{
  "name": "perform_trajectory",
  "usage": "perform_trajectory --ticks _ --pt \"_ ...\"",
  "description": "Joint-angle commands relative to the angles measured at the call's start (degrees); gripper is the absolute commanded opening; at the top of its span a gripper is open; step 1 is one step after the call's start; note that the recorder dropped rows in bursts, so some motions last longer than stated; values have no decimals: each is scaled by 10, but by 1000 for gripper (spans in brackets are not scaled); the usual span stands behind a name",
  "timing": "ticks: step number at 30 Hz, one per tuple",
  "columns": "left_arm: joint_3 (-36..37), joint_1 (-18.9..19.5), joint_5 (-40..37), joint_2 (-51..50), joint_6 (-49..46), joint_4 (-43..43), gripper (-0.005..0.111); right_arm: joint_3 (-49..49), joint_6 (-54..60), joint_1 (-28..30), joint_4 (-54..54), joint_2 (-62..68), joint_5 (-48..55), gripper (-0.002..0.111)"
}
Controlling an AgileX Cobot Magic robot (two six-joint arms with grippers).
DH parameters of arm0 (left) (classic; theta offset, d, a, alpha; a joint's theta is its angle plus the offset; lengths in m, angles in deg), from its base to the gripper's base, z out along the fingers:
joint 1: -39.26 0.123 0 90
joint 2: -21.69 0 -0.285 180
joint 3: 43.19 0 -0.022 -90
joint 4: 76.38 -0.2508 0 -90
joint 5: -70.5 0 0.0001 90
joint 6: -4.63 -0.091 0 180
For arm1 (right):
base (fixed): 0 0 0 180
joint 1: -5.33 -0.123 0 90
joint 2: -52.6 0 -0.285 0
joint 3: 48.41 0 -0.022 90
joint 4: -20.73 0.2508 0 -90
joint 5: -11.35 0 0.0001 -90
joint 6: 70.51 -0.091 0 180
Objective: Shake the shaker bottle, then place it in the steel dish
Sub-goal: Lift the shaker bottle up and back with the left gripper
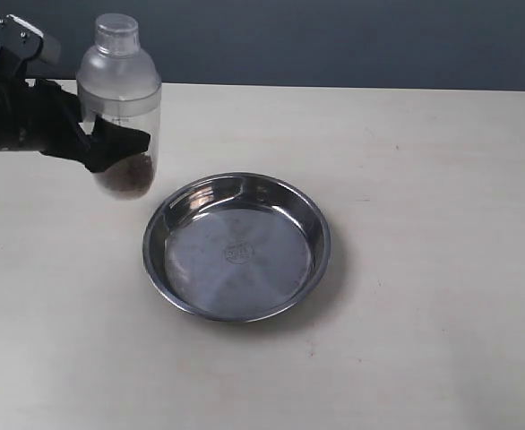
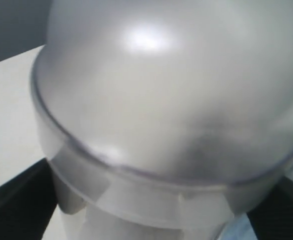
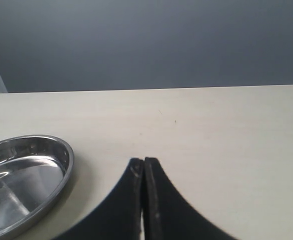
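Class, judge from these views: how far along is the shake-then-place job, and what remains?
Done: the left gripper has the bottle gripped, upright, beside the dish. In hand: shaking or carrying; one still cannot show which. Left: setting the bottle into the dish, which holds nothing yet. The right gripper sits shut, away from the dish.

The shaker bottle is frosted clear (brown granules), the steel dish silver.

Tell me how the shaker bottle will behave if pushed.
The shaker bottle is tall and narrow, so it will probably tip if nudged near its cap. Only a little of the brown granules sits at the bottom, so it is likely light yet bottom-weighted. Its smooth plastic may slip in the left gripper.
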Motion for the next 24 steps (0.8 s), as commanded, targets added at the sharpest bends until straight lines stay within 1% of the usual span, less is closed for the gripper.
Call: perform_trajectory --ticks 1,4,8,11,14,21,24 --pt "26 7 -33 14 -31 42 0 3 0 2 0 -2 -7 -1" --pt "26 8 -28 14 -31 42 0 3 0 2 0 -2 -7 -1" --pt "26 8 14 15 -15 42 0 3 0 2 0 -2 -6 -1" --pt "13 8 29 15 47 42 0 3 0 2 0 -2 -6 -1" --pt "-5 8 24 20 123 42 0 3 0 2 0 -2 -6 -1" --pt "-54 8 -39 56 333 42 0 3 0 2 0 -2 -6 -1" --pt "-54 8 -29 57 336 42 0 3 0 2 0 -2 -6 -1"
